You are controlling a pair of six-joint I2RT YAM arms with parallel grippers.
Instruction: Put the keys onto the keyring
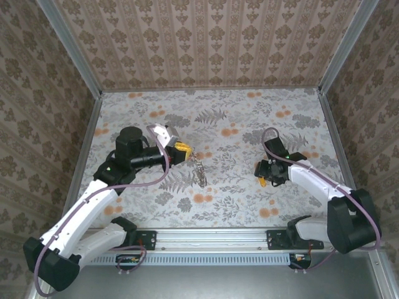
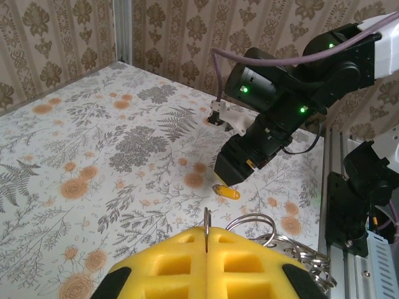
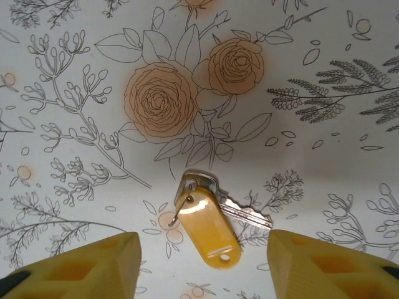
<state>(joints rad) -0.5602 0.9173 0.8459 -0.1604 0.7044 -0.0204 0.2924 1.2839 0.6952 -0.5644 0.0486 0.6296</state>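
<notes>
A key [image 3: 209,232] with an orange-yellow tag and a silver blade [image 3: 248,216] lies flat on the flowered table. My right gripper [image 3: 202,265] hangs just over it, open, with a yellow finger on each side and neither touching it. From above, that gripper [image 1: 264,176] is right of centre, with the key [image 1: 262,182] under it. My left gripper [image 2: 206,233] is shut on the keyring [image 2: 206,218], a thin metal ring held edge-on between the pads. More rings and a short chain [image 1: 200,169] hang from the left gripper [image 1: 182,151], left of centre. The key [image 2: 227,192] lies ahead of it.
Patterned walls close the table [image 1: 218,124] on three sides, with aluminium posts at the corners. A metal rail [image 1: 212,237] with both arm bases runs along the near edge. The right arm's black wrist [image 2: 274,118] and base [image 2: 361,199] stand well to the right of the left gripper.
</notes>
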